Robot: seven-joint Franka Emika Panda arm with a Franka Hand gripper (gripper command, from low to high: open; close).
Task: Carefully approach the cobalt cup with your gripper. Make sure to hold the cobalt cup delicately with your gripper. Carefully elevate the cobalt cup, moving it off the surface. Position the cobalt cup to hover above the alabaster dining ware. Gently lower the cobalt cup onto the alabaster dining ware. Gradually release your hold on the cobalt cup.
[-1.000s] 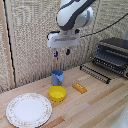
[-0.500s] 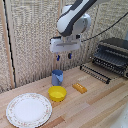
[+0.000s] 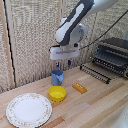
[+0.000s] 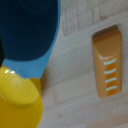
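While the arm hangs over the wooden table, the scene reads so:

Cup: the small blue cylindrical cup [image 3: 57, 77] stands upright on the light wooden tabletop [image 3: 100, 102], its long axis vertical and its open mouth facing up; in the wrist view its dark interior and lighter blue wall [image 4: 30, 35] fill one corner. Which way its handle points cannot be told.

Gripper: the dark-fingered gripper [image 3: 62, 65] under the white block sits just above the cup's rim, fingers pointing straight down. Its jaws are apart, and no contact with the cup is visible.

Plate: the large round white plate with a speckled rim [image 3: 29, 109] lies flat, near the exterior view's left, apart from the cup.

Bowl: the shallow yellow bowl [image 3: 57, 93] sits just in front of the cup, between cup and plate; the wrist view shows it right beside the cup [image 4: 17, 102].

Block: a small orange oblong block [image 3: 79, 88] lies flat to the exterior view's right of the bowl, its white stripes visible from the wrist [image 4: 106, 62].

Oven: a dark toaster oven [image 3: 111, 55] stands at the exterior view's right.
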